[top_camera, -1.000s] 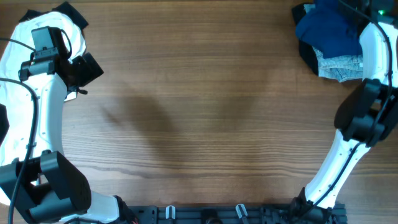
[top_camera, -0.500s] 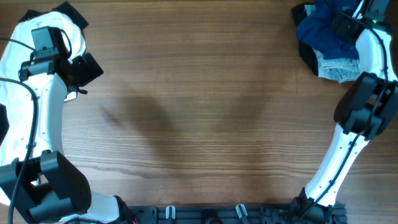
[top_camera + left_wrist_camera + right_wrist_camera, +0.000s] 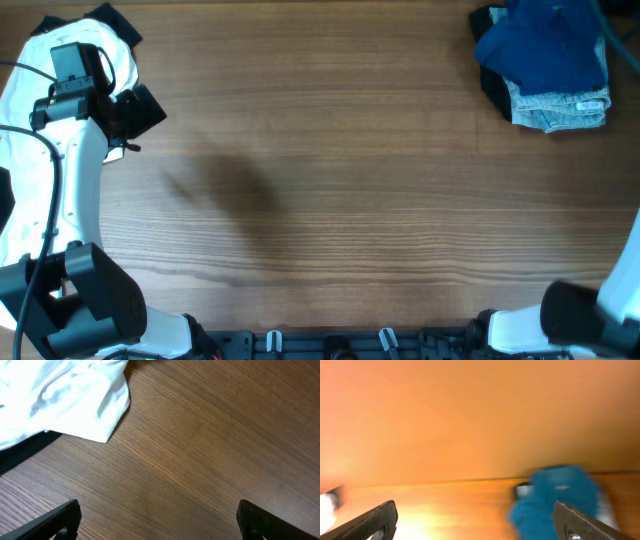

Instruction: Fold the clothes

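The clothes lie in two heaps. A crumpled dark-blue shirt (image 3: pixel 545 50) rests on pale denim jeans (image 3: pixel 562 108) at the table's far right corner. A white garment (image 3: pixel 30 80) lies at the far left, partly under my left arm. My left gripper (image 3: pixel 133 110) hovers beside it, open and empty. In the left wrist view the white garment (image 3: pixel 65 395) sits up and left of that gripper (image 3: pixel 159 514). My right gripper (image 3: pixel 475 514) is open and empty. Its blurred view shows the blue shirt (image 3: pixel 555 505) near the right finger (image 3: pixel 585 522).
Black cloth (image 3: pixel 115 20) pokes out from under the white garment, and shows as a dark strip (image 3: pixel 25 450) in the left wrist view. The wooden table (image 3: pixel 330 180) stretches between the heaps. The right arm's upper arm, elbow and part of its forearm show at the bottom right.
The right arm has swung up and away from the blue shirt and jeans, its gripper leaving the overhead view. The left arm has not moved.
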Available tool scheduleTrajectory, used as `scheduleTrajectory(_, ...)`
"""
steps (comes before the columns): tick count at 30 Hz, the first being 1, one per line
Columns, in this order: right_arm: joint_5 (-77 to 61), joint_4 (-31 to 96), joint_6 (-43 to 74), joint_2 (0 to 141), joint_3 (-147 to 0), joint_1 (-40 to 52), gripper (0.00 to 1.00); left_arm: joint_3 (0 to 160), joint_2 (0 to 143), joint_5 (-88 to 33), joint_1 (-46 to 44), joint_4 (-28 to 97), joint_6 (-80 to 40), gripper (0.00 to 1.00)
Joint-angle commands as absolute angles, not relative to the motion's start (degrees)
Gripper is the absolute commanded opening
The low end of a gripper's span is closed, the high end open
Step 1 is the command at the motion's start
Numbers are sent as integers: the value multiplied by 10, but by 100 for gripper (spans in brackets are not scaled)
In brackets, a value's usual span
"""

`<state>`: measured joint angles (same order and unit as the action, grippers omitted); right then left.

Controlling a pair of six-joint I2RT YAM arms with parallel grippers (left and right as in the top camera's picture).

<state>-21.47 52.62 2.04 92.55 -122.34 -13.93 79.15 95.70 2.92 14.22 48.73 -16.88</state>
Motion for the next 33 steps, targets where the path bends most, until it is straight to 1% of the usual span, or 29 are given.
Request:
scheduleTrajectory(1, -307, 566, 17, 922, -1215, -124, 100, 801, 964, 24, 144, 486, -172, 100)
scheduleTrajectory(5, -293, 581, 15, 923, -1215, -124, 100, 801, 964, 24, 144, 486, -172, 100)
scheduleTrajectory(9, -260, 676, 14, 925, -1215, -124, 100, 801, 964, 24, 144, 486, -172, 100)
scheduleTrajectory(11, -228, 690, 15, 925, -1215, -124, 100, 801, 964, 24, 144, 486, -172, 100)
scheduleTrajectory(13, -227, 716, 19, 925, -1214, -124, 100, 801, 964, 24, 144, 486, -172, 100)
scheduleTrajectory(17, -173, 691, 15, 889, -1181, -116, 100, 801, 964, 24, 144, 486, -172, 100)
scheduleTrajectory(20, -135, 614, 14, 823, -1090, -99, 100, 801, 964, 24, 144, 486, -172, 100)
scheduleTrajectory(24, -131, 457, 1, 707, -877, -79, 100, 801, 964, 24, 144, 486, -172, 100)
scheduleTrajectory(27, -149, 344, 1, 620, -715, -76, 100, 801, 964, 24, 144, 486, -172, 100)
scheduleTrajectory(30, -195, 215, 2, 535, -540, -76, 100, 801, 964, 24, 144, 486, -172, 100)
scheduleTrajectory(33, -206, 130, 6, 464, -413, -64, 100, 801, 964, 24, 144, 486, -172, 100)
